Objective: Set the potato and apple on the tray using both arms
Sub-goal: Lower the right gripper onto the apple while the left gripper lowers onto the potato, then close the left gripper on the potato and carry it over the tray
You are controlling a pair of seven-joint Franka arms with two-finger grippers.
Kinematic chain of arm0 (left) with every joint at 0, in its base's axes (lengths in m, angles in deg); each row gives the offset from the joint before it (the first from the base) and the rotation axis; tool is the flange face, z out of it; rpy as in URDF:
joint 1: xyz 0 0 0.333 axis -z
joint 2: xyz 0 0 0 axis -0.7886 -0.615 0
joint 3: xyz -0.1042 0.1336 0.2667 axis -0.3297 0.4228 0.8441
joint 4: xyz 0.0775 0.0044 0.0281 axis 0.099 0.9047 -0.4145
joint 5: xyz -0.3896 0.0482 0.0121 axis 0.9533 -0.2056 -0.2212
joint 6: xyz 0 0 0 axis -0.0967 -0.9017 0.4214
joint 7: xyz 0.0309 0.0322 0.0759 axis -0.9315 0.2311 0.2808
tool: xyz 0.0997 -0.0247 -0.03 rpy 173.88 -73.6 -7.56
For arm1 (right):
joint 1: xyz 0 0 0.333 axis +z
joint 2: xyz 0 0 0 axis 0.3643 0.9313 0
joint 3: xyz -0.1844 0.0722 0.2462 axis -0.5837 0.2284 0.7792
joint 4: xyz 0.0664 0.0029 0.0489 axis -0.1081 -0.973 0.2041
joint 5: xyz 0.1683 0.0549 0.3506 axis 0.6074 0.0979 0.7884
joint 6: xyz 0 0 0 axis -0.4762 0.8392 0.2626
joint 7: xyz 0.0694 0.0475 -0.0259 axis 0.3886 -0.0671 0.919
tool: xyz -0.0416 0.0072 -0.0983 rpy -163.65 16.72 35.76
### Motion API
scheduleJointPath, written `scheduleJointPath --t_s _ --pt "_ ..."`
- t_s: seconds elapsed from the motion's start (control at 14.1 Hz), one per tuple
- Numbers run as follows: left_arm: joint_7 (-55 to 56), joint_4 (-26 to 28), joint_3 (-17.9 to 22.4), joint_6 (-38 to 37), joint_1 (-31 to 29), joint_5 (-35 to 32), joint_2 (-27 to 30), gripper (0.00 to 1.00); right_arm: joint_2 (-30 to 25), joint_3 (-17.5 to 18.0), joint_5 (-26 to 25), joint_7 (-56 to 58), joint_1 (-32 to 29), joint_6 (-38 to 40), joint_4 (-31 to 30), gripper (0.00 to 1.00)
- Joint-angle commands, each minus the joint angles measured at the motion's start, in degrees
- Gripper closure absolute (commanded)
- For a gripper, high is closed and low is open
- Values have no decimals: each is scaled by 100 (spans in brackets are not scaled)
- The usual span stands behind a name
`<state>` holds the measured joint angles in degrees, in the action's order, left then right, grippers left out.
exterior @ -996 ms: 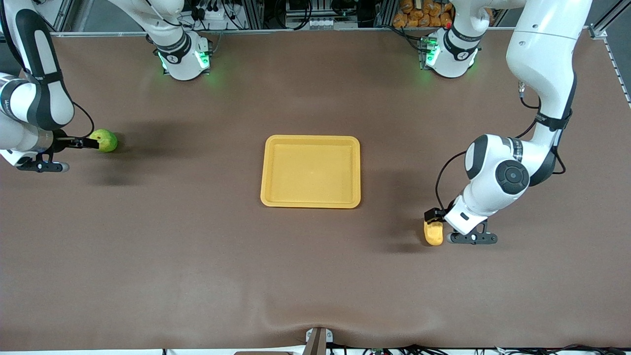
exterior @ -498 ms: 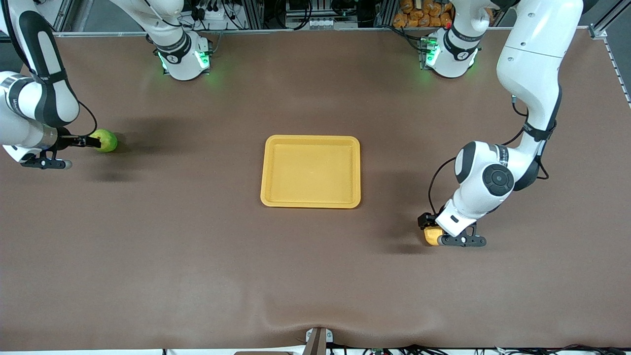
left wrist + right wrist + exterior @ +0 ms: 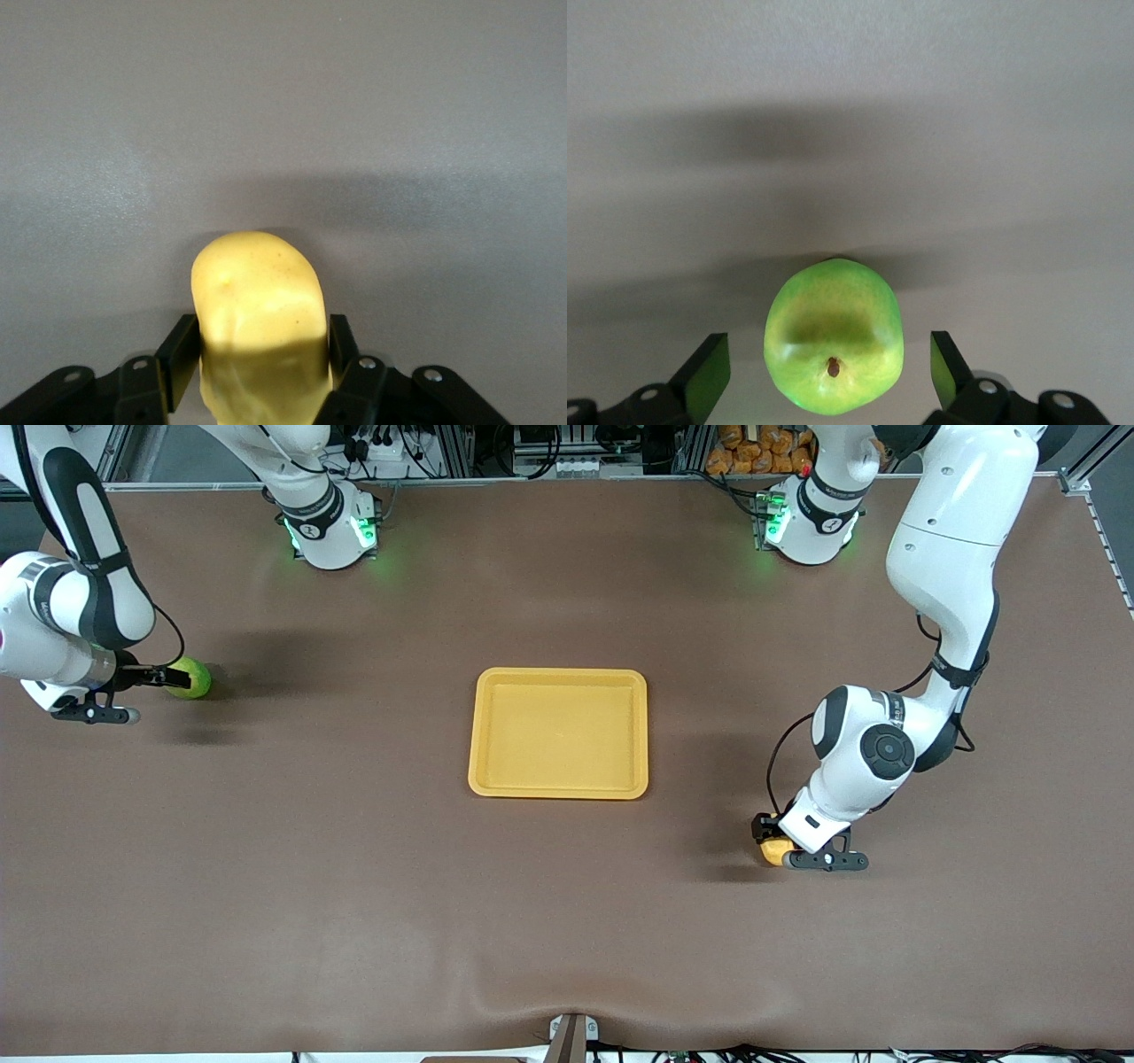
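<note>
Tray [image 3: 558,732] sits mid-table, empty. Left gripper [image 3: 769,841] is down at the table toward the left arm's end, nearer the front camera than the tray; its fingers [image 3: 177,350] press both sides of the potato [image 3: 259,332], clamped on it. Right gripper [image 3: 174,679] is toward the right arm's end; fingers [image 3: 709,376] spread wide, apple [image 3: 834,336] between them, gaps on both sides.
</note>
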<state>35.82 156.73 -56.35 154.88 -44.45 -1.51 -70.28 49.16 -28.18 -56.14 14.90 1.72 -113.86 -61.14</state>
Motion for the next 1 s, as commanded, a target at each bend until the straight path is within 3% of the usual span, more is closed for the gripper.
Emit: scheduleJointPath --t_s 0.0,0.21,0.36,0.93 --pt "109 26 27 118 22 -15 -11 50 -77 82 -161 24 -215 -192 -191 0" --pt "109 26 27 109 13 -15 -2 72 -15 82 -161 24 -294 -386 -288 0" --pt "91 35 18 74 4 -15 41 80 55 82 -161 24 -312 -517 -358 0" --pt "109 -9 -8 -524 92 -24 402 81 231 91 -161 50 -470 -1150 -613 0"
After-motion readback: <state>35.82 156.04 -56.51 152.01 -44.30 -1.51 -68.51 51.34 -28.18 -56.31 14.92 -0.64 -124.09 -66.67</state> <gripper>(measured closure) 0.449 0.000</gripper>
